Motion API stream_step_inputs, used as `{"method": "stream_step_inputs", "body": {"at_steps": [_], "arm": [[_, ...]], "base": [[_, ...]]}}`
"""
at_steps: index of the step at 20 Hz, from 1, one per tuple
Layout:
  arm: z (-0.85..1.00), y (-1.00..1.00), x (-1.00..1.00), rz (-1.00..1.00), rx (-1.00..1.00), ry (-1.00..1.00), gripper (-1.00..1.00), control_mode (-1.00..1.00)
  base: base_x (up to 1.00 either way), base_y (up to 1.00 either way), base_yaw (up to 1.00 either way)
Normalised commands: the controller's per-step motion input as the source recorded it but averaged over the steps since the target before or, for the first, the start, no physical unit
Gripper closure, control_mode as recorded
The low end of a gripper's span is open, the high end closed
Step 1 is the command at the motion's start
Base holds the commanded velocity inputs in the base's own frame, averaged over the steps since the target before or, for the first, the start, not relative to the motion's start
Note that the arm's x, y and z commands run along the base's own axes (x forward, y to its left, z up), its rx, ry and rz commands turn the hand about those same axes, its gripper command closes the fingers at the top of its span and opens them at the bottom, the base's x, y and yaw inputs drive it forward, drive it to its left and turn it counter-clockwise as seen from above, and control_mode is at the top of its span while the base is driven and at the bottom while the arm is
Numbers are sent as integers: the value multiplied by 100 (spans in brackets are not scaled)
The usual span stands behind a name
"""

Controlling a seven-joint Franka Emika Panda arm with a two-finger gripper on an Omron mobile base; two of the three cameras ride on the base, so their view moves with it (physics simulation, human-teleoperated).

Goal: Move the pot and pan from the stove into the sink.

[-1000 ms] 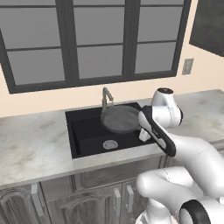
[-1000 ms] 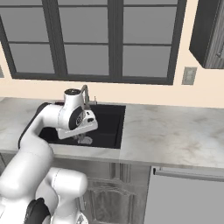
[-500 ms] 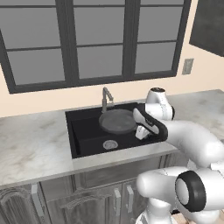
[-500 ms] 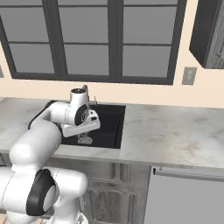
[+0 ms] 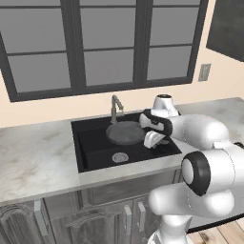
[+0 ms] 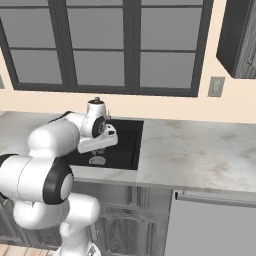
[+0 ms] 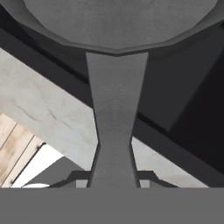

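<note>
The pan (image 5: 125, 132), a shallow dark grey skillet, hangs over the back half of the black sink (image 5: 95, 148), just in front of the faucet (image 5: 115, 107). My gripper (image 5: 148, 138) is shut on the pan's short straight handle at its right side. In the hand view the handle (image 7: 116, 109) runs up from between the fingertips of the gripper (image 7: 114, 176) to the round pan body (image 7: 118, 22), with the sink wall (image 7: 188, 109) behind. From the right base view my hand hides the pan above the sink (image 6: 126, 145). The pot and the stove are out of view.
A round metal drain (image 5: 119, 157) sits in the basin floor below the pan. Pale marble counter (image 5: 33, 157) surrounds the sink and stretches far to the right (image 6: 200, 150). Dark-framed windows line the wall behind. Cabinet doors stand below the counter front.
The pan has come down a little and slightly left over the basin, still in the gripper. The arm's elbow has swung up.
</note>
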Motion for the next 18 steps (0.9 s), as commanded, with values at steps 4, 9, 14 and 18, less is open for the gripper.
{"method": "stream_step_inputs", "body": {"at_steps": [4,9,14,18], "arm": [[-38,3,26,5,-4,9,100,-100],[-34,6,37,4,-4,5,100,-100],[-24,4,63,1,0,4,100,-100],[-25,0,62,1,0,3,100,-100]], "base": [[0,0,0],[0,0,0],[0,0,0],[0,0,0]]}}
